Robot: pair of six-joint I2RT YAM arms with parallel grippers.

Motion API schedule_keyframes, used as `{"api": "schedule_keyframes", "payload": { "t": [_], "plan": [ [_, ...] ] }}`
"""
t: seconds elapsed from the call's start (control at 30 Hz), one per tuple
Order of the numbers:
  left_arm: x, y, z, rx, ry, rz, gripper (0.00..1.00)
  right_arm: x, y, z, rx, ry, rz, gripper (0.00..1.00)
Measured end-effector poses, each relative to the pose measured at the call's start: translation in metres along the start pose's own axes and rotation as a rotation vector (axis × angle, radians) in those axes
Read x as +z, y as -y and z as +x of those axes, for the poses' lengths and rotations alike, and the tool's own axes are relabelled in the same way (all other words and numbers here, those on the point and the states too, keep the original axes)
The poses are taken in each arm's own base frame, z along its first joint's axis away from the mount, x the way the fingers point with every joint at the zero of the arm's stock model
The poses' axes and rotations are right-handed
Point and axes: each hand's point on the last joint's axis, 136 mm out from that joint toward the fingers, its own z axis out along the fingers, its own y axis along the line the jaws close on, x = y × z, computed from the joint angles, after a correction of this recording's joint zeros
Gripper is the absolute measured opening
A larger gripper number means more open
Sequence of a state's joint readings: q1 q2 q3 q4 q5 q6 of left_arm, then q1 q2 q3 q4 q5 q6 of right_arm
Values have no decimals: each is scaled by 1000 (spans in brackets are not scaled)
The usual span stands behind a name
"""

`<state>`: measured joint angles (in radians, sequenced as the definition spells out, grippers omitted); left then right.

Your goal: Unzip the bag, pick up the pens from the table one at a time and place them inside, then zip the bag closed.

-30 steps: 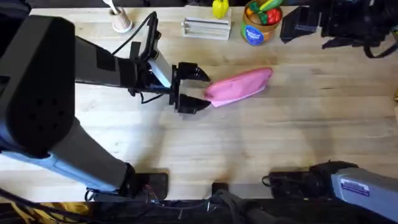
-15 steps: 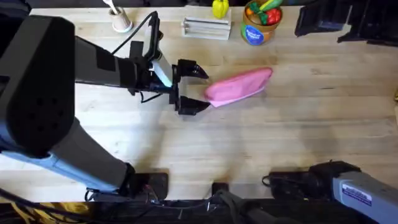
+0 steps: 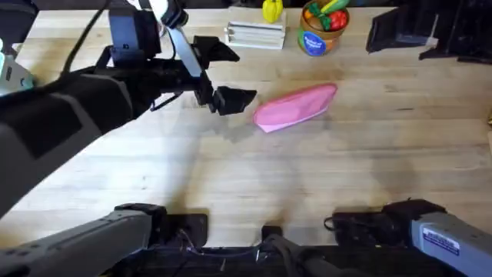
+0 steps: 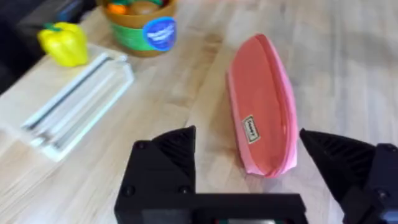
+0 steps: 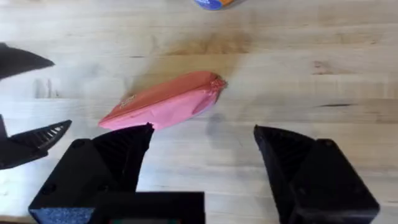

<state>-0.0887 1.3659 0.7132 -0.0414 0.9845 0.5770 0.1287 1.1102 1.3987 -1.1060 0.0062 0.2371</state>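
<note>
The pink bag lies flat on the table, its narrow end pointing left. My left gripper hangs open just left of that end, above the table and apart from the bag. In the left wrist view the bag shows a small label, and my left gripper has its fingers spread wider than the bag. My right gripper is open high over the table, with the bag below and beyond it. The pens are out of view.
Along the back edge stand a blue-labelled tub of toy vegetables, a yellow toy pepper and a white slatted crate. Dark equipment fills the back right corner. Bare wood lies in front of the bag.
My left arm has risen toward the camera. Its gripper has lifted and drawn back slightly from the bag's narrow end, staying open. The bag has not moved.
</note>
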Motion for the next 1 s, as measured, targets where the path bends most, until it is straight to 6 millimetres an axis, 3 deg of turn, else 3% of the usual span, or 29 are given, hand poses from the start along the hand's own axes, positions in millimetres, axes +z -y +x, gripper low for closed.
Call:
{"api": "schedule_keyframes", "payload": {
  "t": [0.1, 0.37, 0.7, 0.87, 1.0],
  "plan": [
    [-14, -4, -12, -74, -23, -103, 993, 0, 1, 6, 1, -24, 6, 993],
    [-61, 16, 1, -362, -263, -281, 993, 0, 2, 12, -2, -51, 8, 993],
    [-139, 40, -56, -442, -440, -470, 993, -2, -9, 25, -17, -104, -62, 993],
    [-167, 38, -71, -503, -458, -607, 993, -10, -17, 36, -70, -127, -94, 993],
    [-178, 35, -79, -524, -444, -672, 993, -17, -26, 45, -121, -135, -124, 994]
  ]
}}
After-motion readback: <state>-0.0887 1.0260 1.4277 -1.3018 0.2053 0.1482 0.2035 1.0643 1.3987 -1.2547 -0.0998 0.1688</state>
